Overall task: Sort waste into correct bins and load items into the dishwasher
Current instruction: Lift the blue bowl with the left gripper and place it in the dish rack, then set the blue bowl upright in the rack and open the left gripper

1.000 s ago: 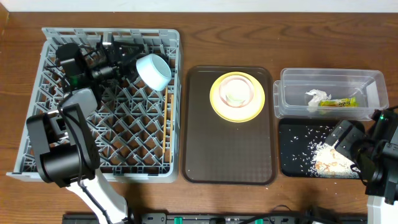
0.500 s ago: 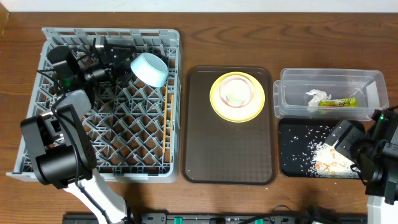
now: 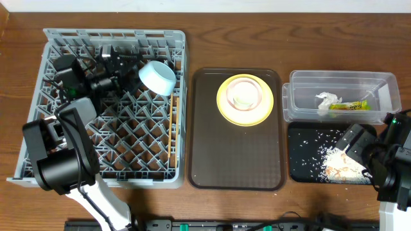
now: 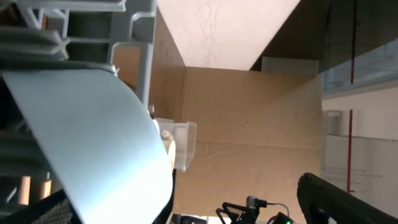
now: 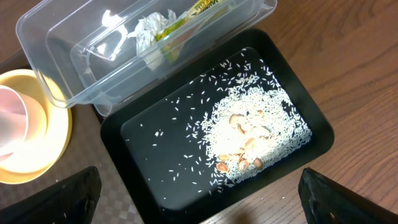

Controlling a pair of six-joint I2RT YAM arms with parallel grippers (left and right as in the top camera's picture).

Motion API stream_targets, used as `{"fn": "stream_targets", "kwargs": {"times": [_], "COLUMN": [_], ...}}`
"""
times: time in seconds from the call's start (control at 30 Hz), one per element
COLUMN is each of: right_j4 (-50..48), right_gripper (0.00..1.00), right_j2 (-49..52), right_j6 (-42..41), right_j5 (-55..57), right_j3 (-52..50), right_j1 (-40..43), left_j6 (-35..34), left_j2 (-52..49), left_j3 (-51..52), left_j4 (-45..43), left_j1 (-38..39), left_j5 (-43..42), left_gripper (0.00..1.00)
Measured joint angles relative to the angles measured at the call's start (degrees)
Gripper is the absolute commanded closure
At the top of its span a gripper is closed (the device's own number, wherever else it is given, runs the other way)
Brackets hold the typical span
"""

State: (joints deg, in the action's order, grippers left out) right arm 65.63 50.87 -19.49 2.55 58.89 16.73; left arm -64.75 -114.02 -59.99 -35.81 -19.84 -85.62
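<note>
The grey dish rack fills the left side. The light blue bowl lies tilted in the rack's far right part and fills the left of the left wrist view. My left gripper is open beside it; one finger is next to the bowl, the other far off. Two chopsticks lie in the rack. The yellow plate holds the pink bowl with the white cup inside. My right gripper is open above the black tray, which holds rice.
The plate stands on a brown serving tray in the middle. The clear tub at the right holds the napkin and the yellow-green wrapper. The black tray lies just in front of it.
The light blue bowl has shifted slightly toward me and down into the rack. The left gripper has drawn back a little from it. The right arm has not moved.
</note>
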Motion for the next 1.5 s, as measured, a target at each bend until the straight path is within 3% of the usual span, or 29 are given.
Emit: {"fn": "stream_targets", "kwargs": {"times": [0.27,0.4,0.5,0.63,0.9,1.13,1.17,1.2,1.27,1.5], "right_j4": [0.0,0.0,0.0,0.0,0.0,0.0,0.0,0.0,0.0,0.0], "right_gripper": [0.01,0.01,0.01,0.01,0.01,0.01,0.01,0.01,0.01,0.01], "right_j2": [0.0,0.0,0.0,0.0,0.0,0.0,0.0,0.0,0.0,0.0], "right_j6": [0.0,0.0,0.0,0.0,0.0,0.0,0.0,0.0,0.0,0.0], "right_j5": [0.0,-0.1,-0.1,0.0,0.0,0.0,0.0,0.0,0.0,0.0], "right_j3": [0.0,0.0,0.0,0.0,0.0,0.0,0.0,0.0,0.0,0.0], "right_j1": [0.0,0.1,0.3,0.3,0.3,0.3,0.3,0.3,0.3,0.3], "left_j6": [-1.8,2.3,11.6,23.7,33.2,35.2,35.3,35.3,35.5,37.1], "left_j2": [4.5,11.1,14.7,18.8,35.1,40.9,40.5,39.8,38.1,29.1], "left_j3": [0.4,-0.2,-0.2,0.5,0.3,0.2,0.2,0.2,0.2,0.2], "left_j4": [2.3,19.4,41.5,55.6,58.4,61.4,61.2,60.9,59.2,56.6], "left_j1": [0.0,0.0,0.0,0.0,2.3,15.3,17.0,18.6,21.5,27.1], "left_j5": [1.4,5.1,12.8,26.9,43.8,53.9,54.8,55.7,58.3,71.4], "left_gripper": [0.01,0.01,0.01,0.01,0.00,0.02,0.23,0.58,0.91,0.92]}}
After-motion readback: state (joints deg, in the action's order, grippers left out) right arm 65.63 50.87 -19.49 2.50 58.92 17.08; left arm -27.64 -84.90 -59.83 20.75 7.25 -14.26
